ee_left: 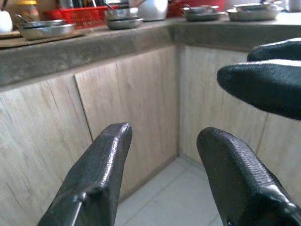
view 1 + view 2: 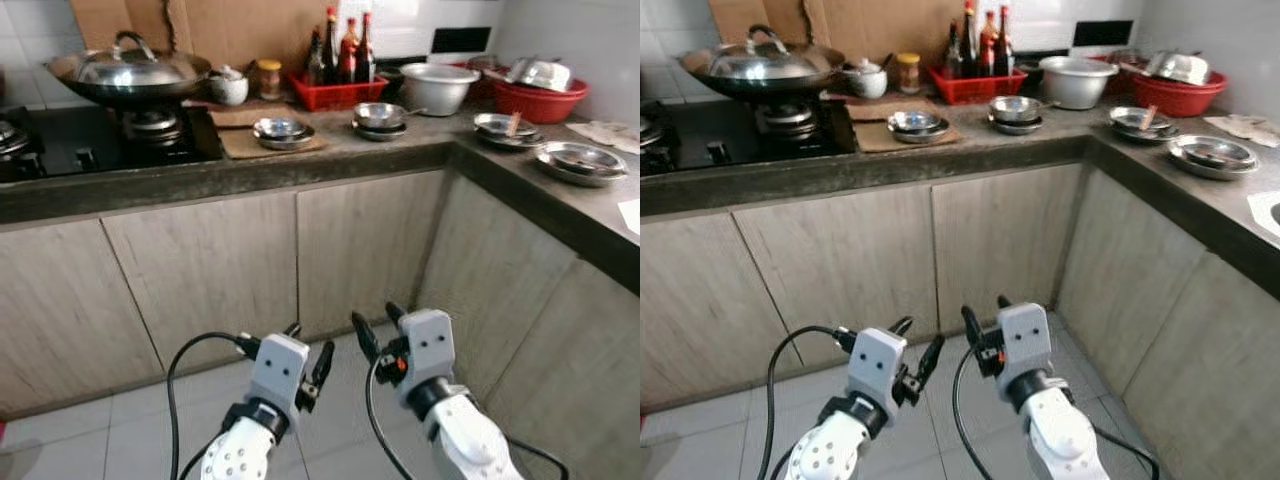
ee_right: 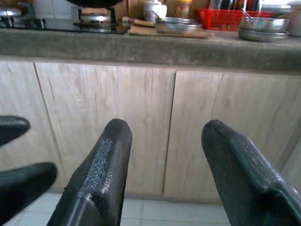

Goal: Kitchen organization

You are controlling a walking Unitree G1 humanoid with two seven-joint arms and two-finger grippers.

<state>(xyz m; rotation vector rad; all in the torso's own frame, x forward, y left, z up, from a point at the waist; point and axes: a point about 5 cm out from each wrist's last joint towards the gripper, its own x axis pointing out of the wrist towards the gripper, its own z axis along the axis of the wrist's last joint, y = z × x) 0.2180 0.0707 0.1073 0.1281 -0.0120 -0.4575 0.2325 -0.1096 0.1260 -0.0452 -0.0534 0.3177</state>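
Several steel dishes stand on the L-shaped counter (image 2: 330,160): a stack of plates (image 2: 283,132) on a brown mat, a bowl on plates (image 2: 379,119), a dish stack (image 2: 505,129) in the corner and another stack (image 2: 581,162) on the right wing. Both grippers are held in front of the wooden cabinet doors (image 2: 360,250), about level with the counter top. My left gripper (image 2: 308,353) is open and empty. My right gripper (image 2: 378,325) is open and empty too, close beside the left one.
A lidded wok (image 2: 130,72) sits on the black hob (image 2: 100,140) at the left. At the back stand a red basket of sauce bottles (image 2: 340,90), a big steel basin (image 2: 437,87) and a red tub (image 2: 540,98). White tiled floor (image 2: 120,440) lies below.
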